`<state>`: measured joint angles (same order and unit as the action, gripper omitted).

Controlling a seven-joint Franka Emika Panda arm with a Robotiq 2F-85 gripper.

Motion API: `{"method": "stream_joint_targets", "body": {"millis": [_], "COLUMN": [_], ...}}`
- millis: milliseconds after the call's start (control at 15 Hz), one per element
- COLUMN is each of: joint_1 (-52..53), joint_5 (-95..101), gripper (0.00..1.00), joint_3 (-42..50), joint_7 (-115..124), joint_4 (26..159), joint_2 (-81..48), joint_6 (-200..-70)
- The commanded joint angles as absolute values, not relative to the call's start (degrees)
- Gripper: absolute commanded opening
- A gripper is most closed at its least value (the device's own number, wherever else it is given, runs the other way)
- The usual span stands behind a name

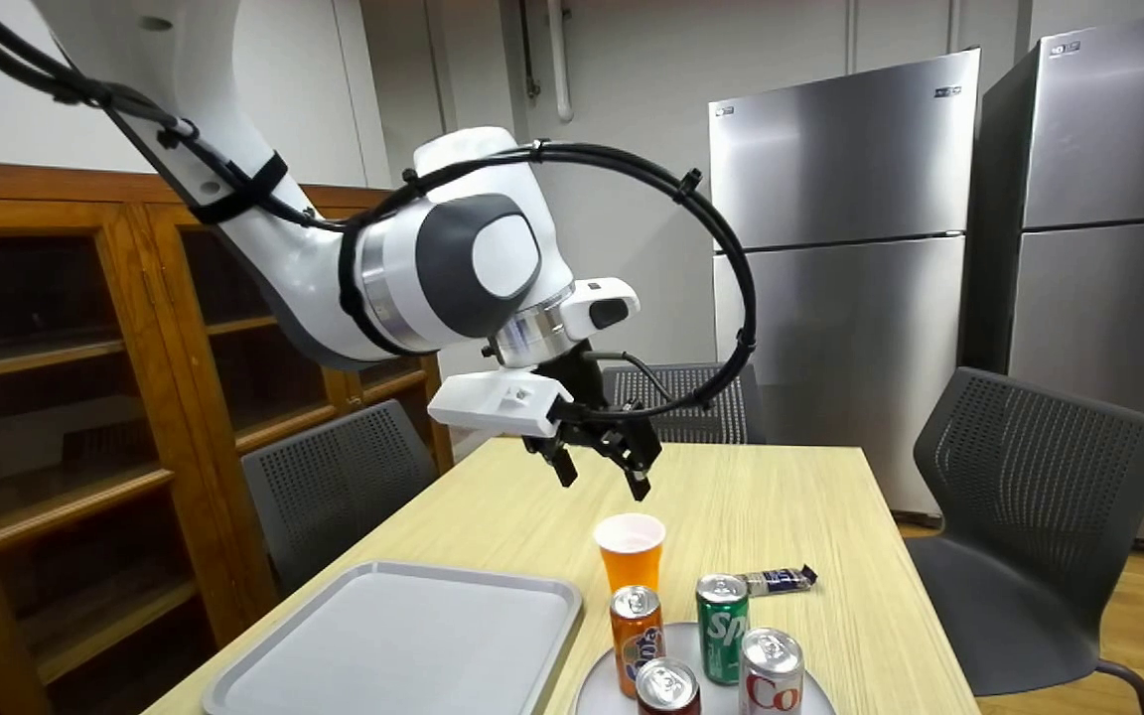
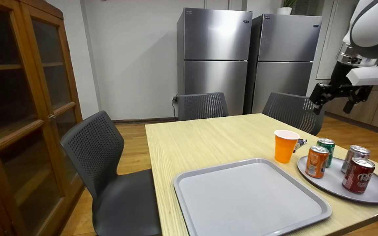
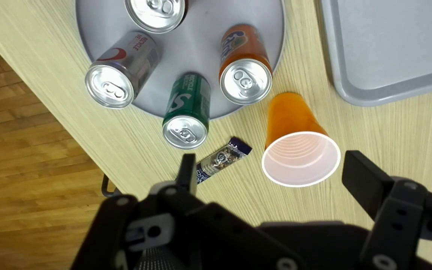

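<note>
End effector (image 1: 603, 485), spread wide, gripping nothing, is hovering above table (image 1: 761, 497); orange plastic cup (image 1: 632, 569) is standing near Fanta can (image 1: 638, 641).

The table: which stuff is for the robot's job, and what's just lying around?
Likely for the job, framed by the open gripper in the wrist view:
orange cup
wrapped bar

Perhaps just lying around:
orange can, green can, silver can, red can
round plate
grey tray
</note>
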<state>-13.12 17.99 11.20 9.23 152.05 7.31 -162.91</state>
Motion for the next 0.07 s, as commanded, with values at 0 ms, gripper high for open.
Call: {"method": "stream_joint_targets", "body": {"millis": [0], "joint_1": [-14.01], "joint_5": [17.43], "gripper": [1.00], "joint_3": [10.28], "joint_7": [8.70], "joint_4": [152.02], "joint_2": [7.29], "joint_6": [-162.89]}}
